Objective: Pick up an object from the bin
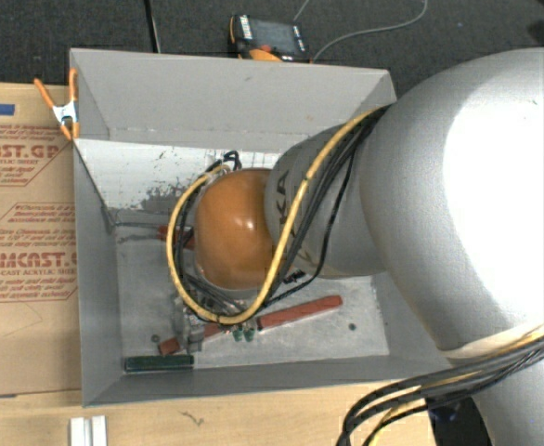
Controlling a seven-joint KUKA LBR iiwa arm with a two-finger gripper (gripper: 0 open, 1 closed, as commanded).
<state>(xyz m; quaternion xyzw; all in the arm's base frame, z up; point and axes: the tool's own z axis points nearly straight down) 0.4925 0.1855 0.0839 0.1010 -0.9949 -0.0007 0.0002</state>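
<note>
One red-brown rod (300, 311) near the gripper (187, 331) appears light, stiff and smooth, best grasped mid-length; the gripper's opening cannot be determined.

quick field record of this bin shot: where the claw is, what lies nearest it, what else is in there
bin: grey metal, arm reaching in from the right
wrist: orange cover over the middle of the bin
claw: low over the floor, front-left part of the bin
nearest things: small reddish piece just below-left of the claw; dark green bar lying flat along the front wall
to the claw's right: small green bits; long red stick lying aslant on the floor
held thing: cannot tell
</note>
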